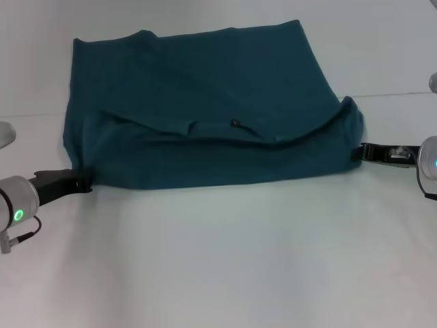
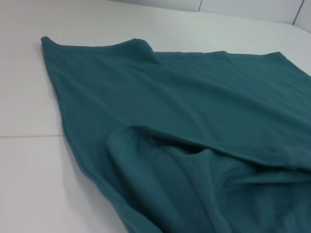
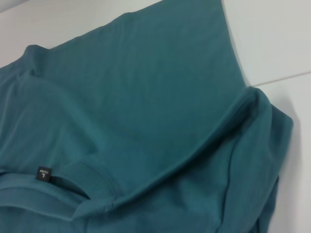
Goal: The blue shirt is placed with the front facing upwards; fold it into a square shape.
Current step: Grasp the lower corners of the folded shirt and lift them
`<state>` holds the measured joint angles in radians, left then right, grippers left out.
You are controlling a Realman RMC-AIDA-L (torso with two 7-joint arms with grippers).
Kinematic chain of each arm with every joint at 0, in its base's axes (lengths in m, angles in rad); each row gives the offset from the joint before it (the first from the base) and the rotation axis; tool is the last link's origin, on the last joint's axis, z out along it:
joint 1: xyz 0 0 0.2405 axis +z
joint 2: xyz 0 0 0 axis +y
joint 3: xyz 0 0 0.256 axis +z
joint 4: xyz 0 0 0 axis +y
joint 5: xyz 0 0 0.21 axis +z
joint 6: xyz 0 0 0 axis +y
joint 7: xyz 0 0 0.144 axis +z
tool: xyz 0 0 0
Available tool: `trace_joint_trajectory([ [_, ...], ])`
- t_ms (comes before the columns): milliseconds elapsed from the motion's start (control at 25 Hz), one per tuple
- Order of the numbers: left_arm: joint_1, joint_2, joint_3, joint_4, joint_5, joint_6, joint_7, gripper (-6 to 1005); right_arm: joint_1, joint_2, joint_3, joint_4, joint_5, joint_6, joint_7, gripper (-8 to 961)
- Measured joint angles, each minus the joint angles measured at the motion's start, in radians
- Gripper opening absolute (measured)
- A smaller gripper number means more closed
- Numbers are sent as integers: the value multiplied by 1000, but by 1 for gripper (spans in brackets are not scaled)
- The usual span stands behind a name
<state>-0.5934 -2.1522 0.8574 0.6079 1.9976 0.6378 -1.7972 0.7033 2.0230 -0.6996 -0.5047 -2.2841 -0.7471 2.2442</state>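
The blue shirt (image 1: 205,82) lies spread across the far half of the white table, with its near part doubled back over the rest. The collar (image 1: 205,130) and its small dark label (image 1: 235,124) sit at the middle of the folded flap's edge. My left gripper (image 1: 85,182) is at the shirt's near left corner, closing on the cloth. My right gripper (image 1: 360,152) is shut on the near right corner, where the cloth bulges upward. The left wrist view shows the teal cloth (image 2: 194,97) up close. The right wrist view shows the shirt (image 3: 146,73) and the label (image 3: 44,174).
The shirt rests on a white table (image 1: 218,260). A thin seam line (image 1: 392,93) crosses the tabletop behind the shirt's right corner. Bare white surface stretches from the shirt's near edge toward me.
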Motion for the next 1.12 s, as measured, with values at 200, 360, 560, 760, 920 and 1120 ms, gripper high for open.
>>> trace_joint_trajectory([
  [200, 5, 2, -5, 8, 0, -1, -2, 69, -14, -1, 0, -20, 10, -16, 0, 20],
  [360, 27, 6, -15, 35, -1, 47, -13, 51, -45, 8, 0, -84, 25, -62, -3, 20],
  [560, 73, 11, -62, 94, -1, 168, -33, 52, -83, 9, -1, -122, 71, -132, -47, 21],
  [760, 124, 14, -123, 154, 5, 332, -47, 52, -134, 15, 0, -176, 103, -225, -120, 21],
  [920, 170, 15, -161, 215, 24, 471, -69, 51, -175, 18, 0, -222, 104, -300, -148, 21],
  [1120, 199, 19, -247, 252, 78, 645, -71, 51, -230, 17, -2, -276, 100, -390, -165, 20],
])
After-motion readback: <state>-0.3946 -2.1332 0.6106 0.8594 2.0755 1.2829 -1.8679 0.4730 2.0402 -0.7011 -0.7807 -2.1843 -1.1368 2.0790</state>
